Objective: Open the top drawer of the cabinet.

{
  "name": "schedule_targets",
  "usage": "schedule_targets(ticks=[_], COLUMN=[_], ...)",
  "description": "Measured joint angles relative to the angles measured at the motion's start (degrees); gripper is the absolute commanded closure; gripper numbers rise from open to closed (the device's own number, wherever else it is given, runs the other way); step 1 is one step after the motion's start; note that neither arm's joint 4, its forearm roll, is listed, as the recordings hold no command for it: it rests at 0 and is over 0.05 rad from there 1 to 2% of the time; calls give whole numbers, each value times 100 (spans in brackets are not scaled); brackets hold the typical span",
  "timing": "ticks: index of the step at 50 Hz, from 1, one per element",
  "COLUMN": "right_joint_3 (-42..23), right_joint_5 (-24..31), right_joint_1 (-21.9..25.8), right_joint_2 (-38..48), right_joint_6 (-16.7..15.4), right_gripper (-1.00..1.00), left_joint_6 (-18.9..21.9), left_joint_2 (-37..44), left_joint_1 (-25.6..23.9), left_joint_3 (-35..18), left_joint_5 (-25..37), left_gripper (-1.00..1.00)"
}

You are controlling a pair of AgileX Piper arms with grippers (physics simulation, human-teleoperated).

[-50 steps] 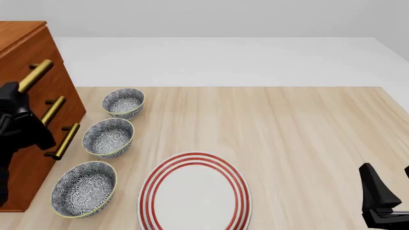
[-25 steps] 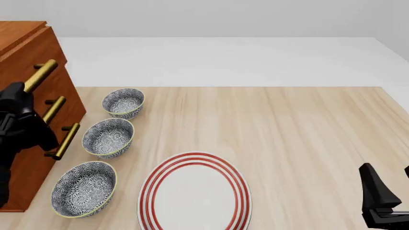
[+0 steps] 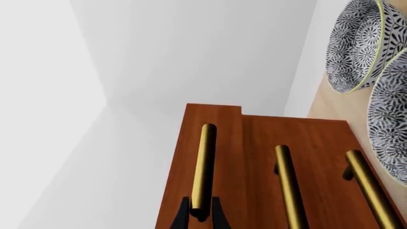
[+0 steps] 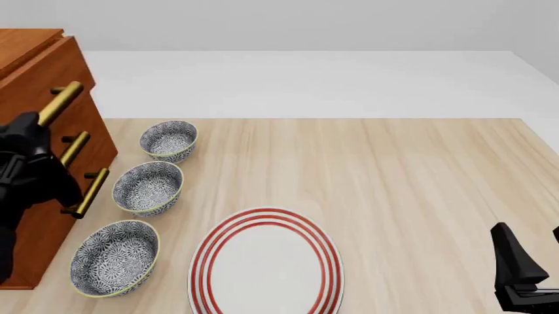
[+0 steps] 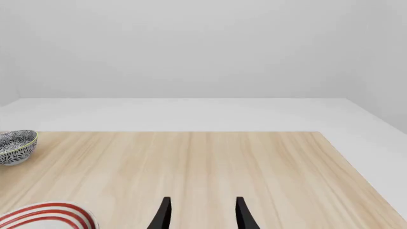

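At the near right corner of the front view the right claw (image 4: 524, 275) hangs over the bench (image 4: 393, 183), well apart from everything else; its own wrist camera shows its two black fingers (image 5: 163, 213) spread with bare wood between them, holding nothing. Nearest along the bench edge lies the red-ringed plate (image 4: 266, 265), cut off by the frame, with the nearest patterned bowl (image 4: 114, 258) just beside it to the left. Behind that bowl stand the middle bowl (image 4: 148, 188) and then the far bowl (image 4: 169, 140), the three in a line running away from the camera just in front of the cabinet (image 4: 35, 216). The cabinet stands at the left edge of the bench, its drawer fronts facing right toward the bowls, three brass bar handles stepping up its face. The left claw (image 4: 33, 125), black and partly hiding the lower cabinet front, is at the near end of the topmost handle (image 4: 59, 102). In the left wrist view its fingers (image 3: 183, 217) sit on either side of that brass bar, pinching its end, with the two lower handles (image 3: 289, 186) running alongside. The top drawer (image 4: 44, 72) sits at the head of the cabinet, and its front stands forward of the two fronts below it, the step showing as a ledge in the wrist view. Beyond the bench is pale grey floor and wall.
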Motion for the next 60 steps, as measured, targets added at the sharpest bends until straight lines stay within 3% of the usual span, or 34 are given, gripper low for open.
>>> schedule_targets(ticks=[60], right_joint_3=[0], right_joint_5=[0], right_joint_1=[0], right_joint_2=[0], right_joint_6=[0], right_gripper=[-100], left_joint_6=[-17], left_joint_2=[-181], left_joint_1=[-430], left_joint_3=[-9], left_joint_5=[304], left_gripper=[100])
